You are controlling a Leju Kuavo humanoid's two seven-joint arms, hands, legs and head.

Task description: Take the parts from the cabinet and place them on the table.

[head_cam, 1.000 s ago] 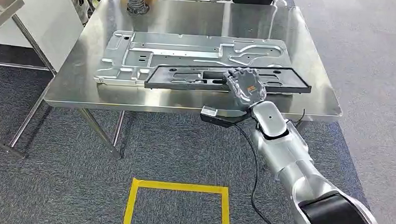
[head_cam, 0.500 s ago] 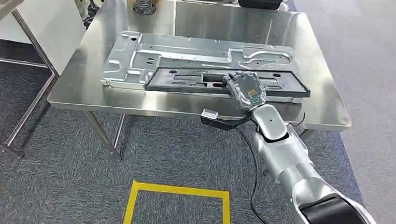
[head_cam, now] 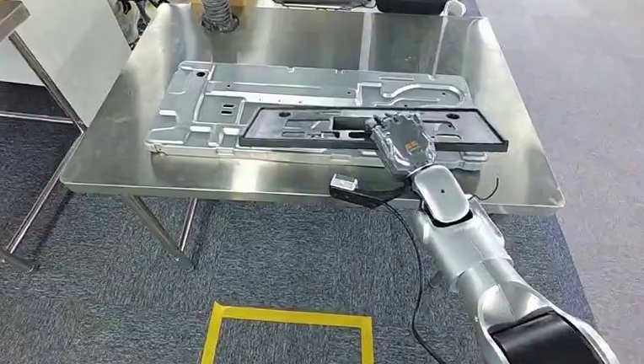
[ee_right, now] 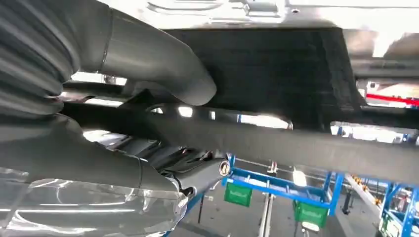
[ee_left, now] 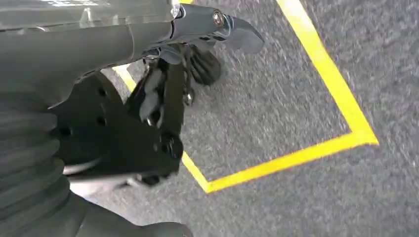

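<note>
Fingers of the right hand [head_cam: 400, 142] curl over the near rail of the black frame [head_cam: 374, 128] in the head view, clamped on it about midway along its length; that grip point looks chosen to keep the long, light part level while it is laid down. The frame is held above the big silver plate [head_cam: 222, 108], which itself rests on the steel table [head_cam: 310, 38], so only the plate is already on the table, though both parts are away from any cabinet. Stacking the frame on the plate, if that comes next, seems forced by the plate covering most of the near tabletop. Wrist and forearm reach in low over the table's front edge, palm down, which suits a downward set and a simple letting go. A yellow floor square [head_cam: 290, 336] on the grey carpet marks a spot in front of the table.

Left wrist view: the left hand [ee_left: 163, 103] hangs beside the body above the carpet and the yellow floor square, holding nothing; blur and dark parts mean I cannot tell whether its fingers are spread or curled.

Right wrist view: the thick grey thumb [ee_right: 153, 54] lies against the black frame [ee_right: 276, 74], with a dark finger [ee_right: 276, 143] crossing its other side, so the rail sits pinched between them. By my judgement the placing is not yet done: lowering and release remain
</note>
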